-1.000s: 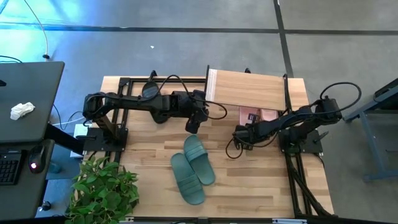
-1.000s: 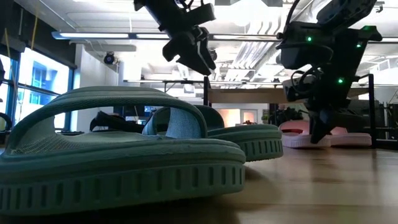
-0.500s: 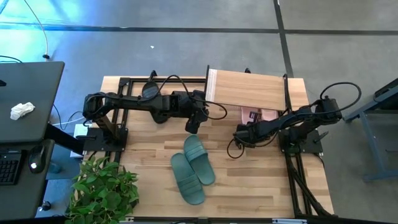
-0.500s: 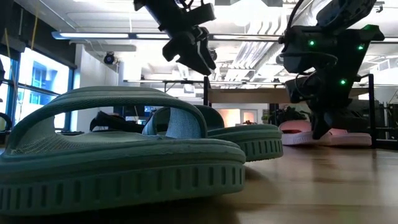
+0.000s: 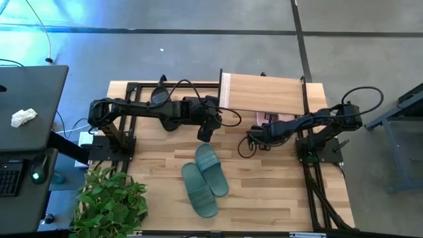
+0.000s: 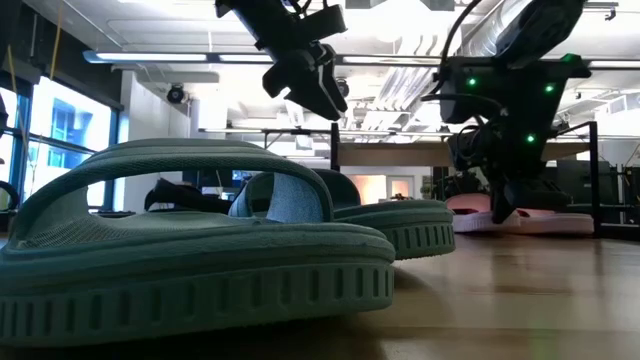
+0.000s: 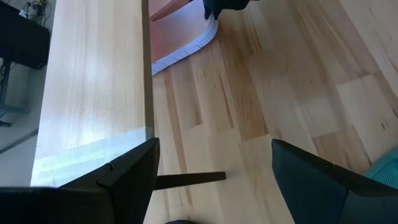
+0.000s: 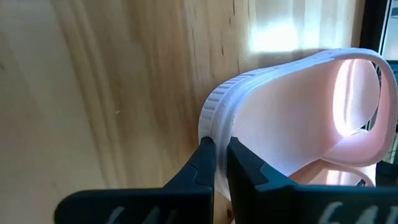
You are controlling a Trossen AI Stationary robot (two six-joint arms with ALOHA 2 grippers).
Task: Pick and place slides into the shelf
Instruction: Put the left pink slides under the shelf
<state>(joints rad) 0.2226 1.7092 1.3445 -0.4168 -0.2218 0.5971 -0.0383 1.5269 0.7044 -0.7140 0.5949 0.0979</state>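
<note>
The shelf (image 5: 264, 92) stands at the table's far edge, its plank top (image 7: 93, 81) on thin black legs. Pale pink slides (image 5: 272, 118) (image 6: 540, 215) lie under its near edge. My right gripper (image 5: 253, 137) (image 8: 221, 155) is shut, with its tips low at the nearest pink slide (image 8: 292, 124). Two teal-green slides (image 5: 205, 175) (image 6: 200, 250) lie side by side on their soles in the middle of the table. My left gripper (image 5: 205, 132) (image 7: 211, 180) hangs open above the table between these and the shelf. I cannot make out the black slides. My right gripper pushes with its shut fingertips (image 8: 205, 158) against the ribbed sole edge (image 8: 214, 118) at the rounded end of a pink slide. The fingers slant down at it from the shelf's near side. The slide lies flat on the table, its strap end under the shelf.
A potted plant (image 5: 109, 198) overhangs the table's near left corner. Black arm-mount frames (image 5: 122, 132) (image 5: 320, 149) stand at the table's left and right sides. A dark desk (image 5: 26, 106) stands beyond the left edge. Bare wood (image 5: 277, 192) shows near right.
My right gripper has moved toward the table's far edge, up to the shelf. The pink slide before it has slid farther under the shelf, so less of it shows from above. The left arm and the teal slides have kept still.
</note>
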